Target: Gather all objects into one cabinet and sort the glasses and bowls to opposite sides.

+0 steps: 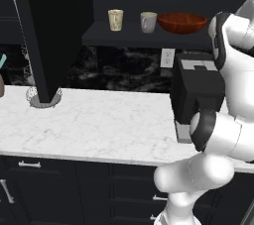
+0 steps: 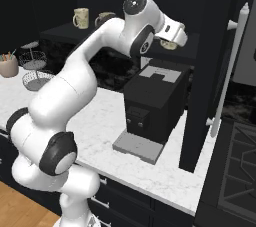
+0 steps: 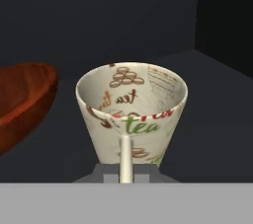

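Hand view: the claw point(image 3: 126, 177) is pinched tight on the handle of a cream cup point(image 3: 132, 114), just beside the red bowl point(image 3: 22, 102) on the shelf point(image 3: 212, 119). Next, carry it past the bowl, toward the other cups point(image 1: 115, 20).

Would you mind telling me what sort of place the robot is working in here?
Most likely a rendered home kitchen: a white marble counter over dark drawer units, a black coffee machine on the counter, and a dark wall cabinet shelf holding a cream tumbler, a greyish cup and a red-brown bowl.
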